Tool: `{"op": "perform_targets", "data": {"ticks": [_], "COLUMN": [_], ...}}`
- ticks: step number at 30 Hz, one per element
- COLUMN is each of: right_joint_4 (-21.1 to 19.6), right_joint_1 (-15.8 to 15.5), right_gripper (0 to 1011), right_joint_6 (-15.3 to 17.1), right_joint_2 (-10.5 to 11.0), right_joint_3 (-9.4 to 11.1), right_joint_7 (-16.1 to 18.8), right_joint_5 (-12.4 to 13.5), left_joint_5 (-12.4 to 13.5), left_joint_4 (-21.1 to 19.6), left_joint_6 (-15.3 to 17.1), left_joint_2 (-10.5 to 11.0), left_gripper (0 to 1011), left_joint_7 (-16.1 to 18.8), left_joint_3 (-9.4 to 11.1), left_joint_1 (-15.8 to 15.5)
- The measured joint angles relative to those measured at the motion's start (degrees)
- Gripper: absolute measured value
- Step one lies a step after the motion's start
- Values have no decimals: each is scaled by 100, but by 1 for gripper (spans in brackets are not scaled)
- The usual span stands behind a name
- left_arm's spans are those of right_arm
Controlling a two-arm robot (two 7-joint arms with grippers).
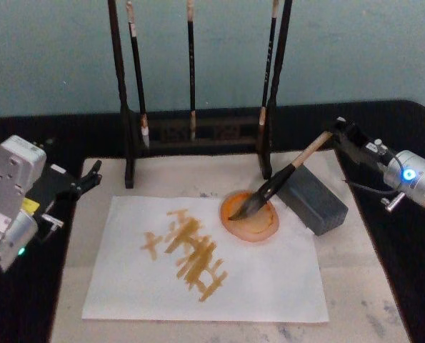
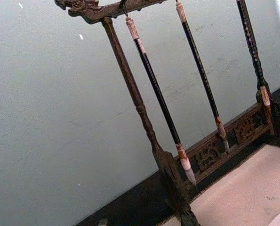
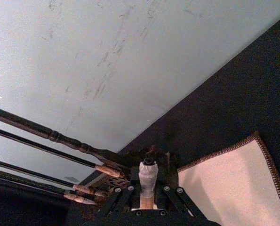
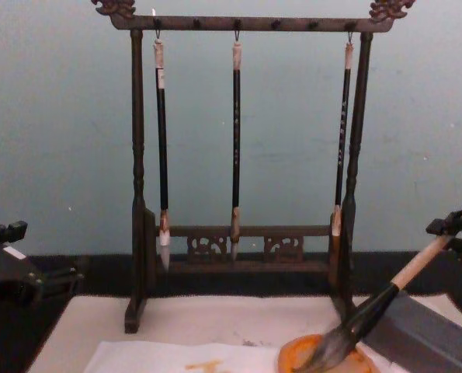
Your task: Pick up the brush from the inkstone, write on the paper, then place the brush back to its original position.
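One line decides the coming move: the long axis of the thick calligraphy brush (image 1: 283,175), which has a tan upper handle, a black lower section and a bushy grey tip. In the head view it slants from the bristles at 8 o'clock up to the handle end at 2 o'clock, tilted rather than lying flat. The bristles sit in the round orange dish (image 1: 261,230). The shaft passes over the grey rectangular block (image 1: 318,206), which lies just beside the dish at 3 o'clock and looks like the inkstone. I cannot tell whether shaft and block touch.

The right tool (image 1: 338,134) is at the 2 o'clock end, its fingers closed on the very top of the handle. That puts the whole brush at 8 o'clock from it.

The thin white paper (image 1: 269,286) spreads from the dish toward 8 o'clock, on the cream felt mat (image 1: 176,175), with the dish standing on its far edge. Orange strokes already mark the paper, so the step in hand looks like the return. I judge that it calls for just letting go. The right arm is much the nearer.

The left tool (image 1: 89,177) is parked at 9 o'clock, at the mat's left edge above the black table (image 1: 412,286), well apart from the brush.
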Motion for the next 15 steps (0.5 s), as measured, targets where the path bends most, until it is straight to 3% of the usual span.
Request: {"op": "perform_targets", "data": {"ticks": [15], "right_joint_4": [-4], "right_joint_1": [-11], "right_gripper": [626], "right_joint_6": [-4], "right_joint_2": [-6], "right_joint_3": [11], "right_joint_7": [6], "right_joint_5": [-3], "left_joint_5": [0], "left_joint_4": [0], "left_joint_6": [0], "left_joint_2": [0], "left_gripper": [1010], "left_joint_7": [0], "left_joint_3": [0], "left_joint_1": [0]}}
